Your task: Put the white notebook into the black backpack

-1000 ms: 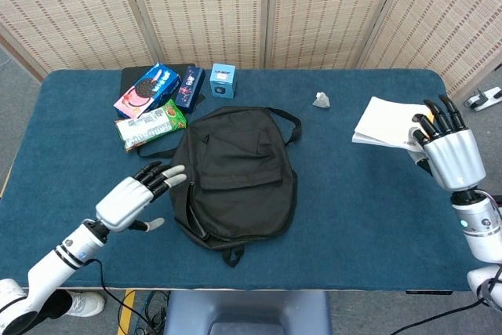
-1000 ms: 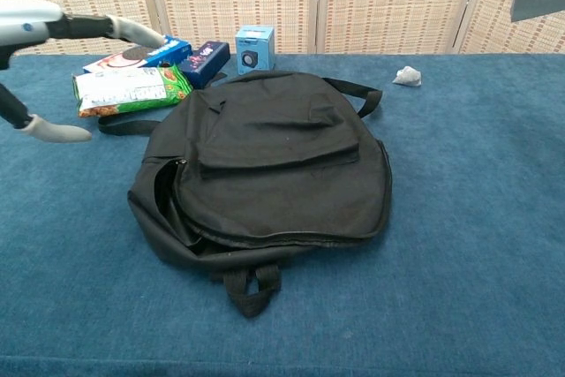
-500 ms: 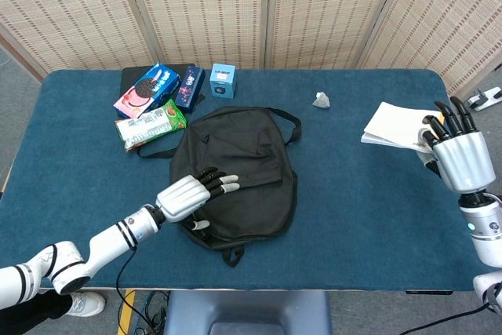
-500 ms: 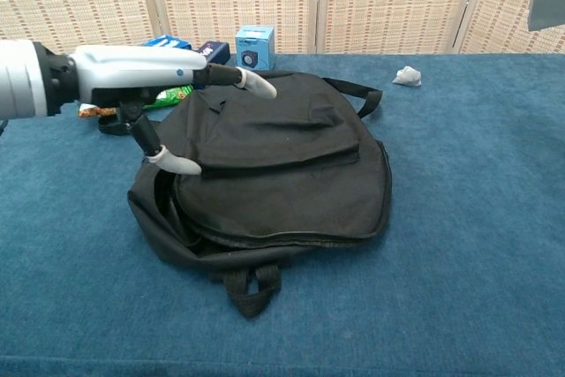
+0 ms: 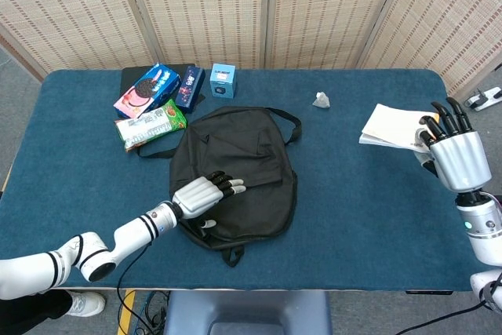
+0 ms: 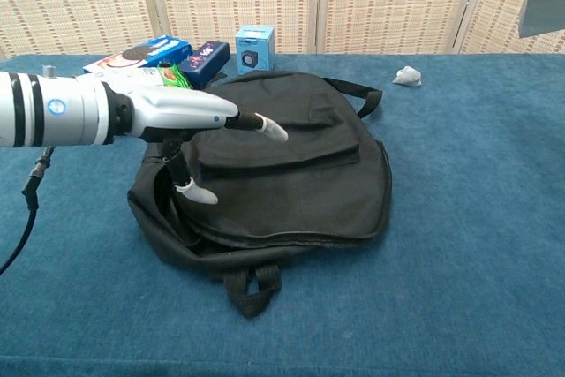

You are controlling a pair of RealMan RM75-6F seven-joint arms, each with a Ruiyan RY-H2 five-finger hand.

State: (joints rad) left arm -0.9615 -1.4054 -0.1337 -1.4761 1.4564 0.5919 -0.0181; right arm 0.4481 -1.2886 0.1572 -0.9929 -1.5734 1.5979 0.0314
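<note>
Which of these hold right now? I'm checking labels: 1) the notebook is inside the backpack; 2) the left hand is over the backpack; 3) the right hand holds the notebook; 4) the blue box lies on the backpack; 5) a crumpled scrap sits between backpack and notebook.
1) False: the notebook is outside the backpack, up at the table's right side.
2) True: the left hand is over its front.
3) True: the right hand holds the notebook's edge.
4) False: the blue box stands on the table behind it.
5) True: the scrap lies there.
</note>
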